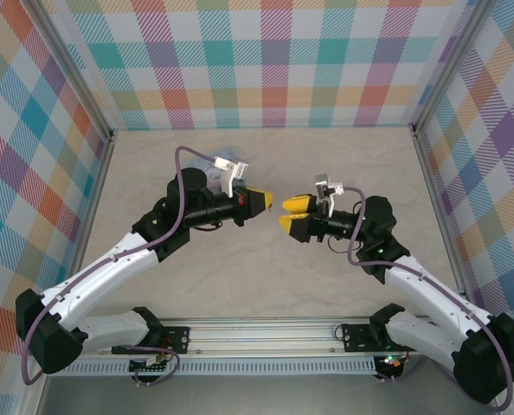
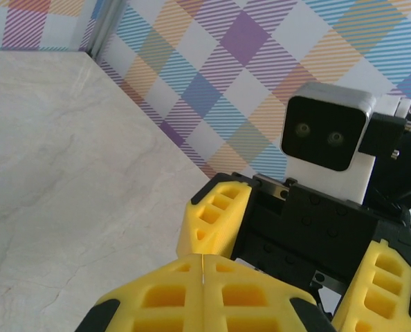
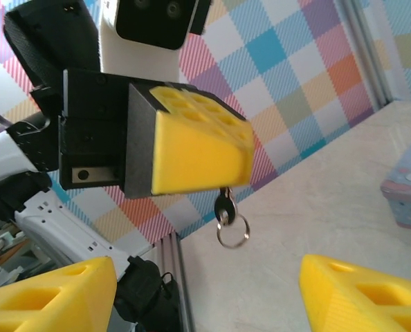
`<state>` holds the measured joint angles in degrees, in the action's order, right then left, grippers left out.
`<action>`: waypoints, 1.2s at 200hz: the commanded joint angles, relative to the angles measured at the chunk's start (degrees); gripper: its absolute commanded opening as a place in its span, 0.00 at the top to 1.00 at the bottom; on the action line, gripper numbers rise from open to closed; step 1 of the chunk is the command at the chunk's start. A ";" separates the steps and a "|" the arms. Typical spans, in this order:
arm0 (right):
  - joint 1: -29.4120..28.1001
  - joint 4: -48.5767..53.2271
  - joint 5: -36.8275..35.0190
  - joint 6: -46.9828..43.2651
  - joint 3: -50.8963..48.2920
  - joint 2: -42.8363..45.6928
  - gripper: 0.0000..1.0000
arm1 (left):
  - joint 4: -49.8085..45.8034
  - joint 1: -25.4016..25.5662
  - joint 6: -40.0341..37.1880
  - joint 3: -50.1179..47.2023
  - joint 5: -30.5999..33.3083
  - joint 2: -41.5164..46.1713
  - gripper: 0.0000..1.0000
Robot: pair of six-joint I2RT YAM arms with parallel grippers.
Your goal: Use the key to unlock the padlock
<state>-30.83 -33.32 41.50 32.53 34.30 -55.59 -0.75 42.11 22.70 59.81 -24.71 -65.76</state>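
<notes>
My left gripper [image 1: 268, 201] is shut on the key [image 3: 224, 203]. In the right wrist view the key's dark rounded head and a silver split ring [image 3: 232, 230] hang below the left gripper's closed yellow fingers [image 3: 198, 149]. In the left wrist view the left gripper [image 2: 202, 261] shows its fingers pressed together with a thin metal sliver in the seam. My right gripper [image 1: 283, 214] faces it tip to tip, a short gap away, and stands open with nothing between its fingers [image 3: 364, 294]. The padlock is out of view.
A pale-blue cartoon tin [image 3: 407, 183] sits on the beige table, partly seen behind the left arm [image 1: 225, 157]. Checked walls [image 1: 274, 60] enclose the table on three sides. Both arms hover over the table's middle.
</notes>
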 commanded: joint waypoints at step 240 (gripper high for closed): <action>-3.23 -4.65 2.58 1.04 5.94 -7.07 0.83 | 3.37 0.35 0.86 -1.26 -0.86 0.19 1.00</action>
<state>-33.74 -36.12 42.54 33.89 38.33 -62.87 0.62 42.15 23.16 59.35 -26.55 -65.82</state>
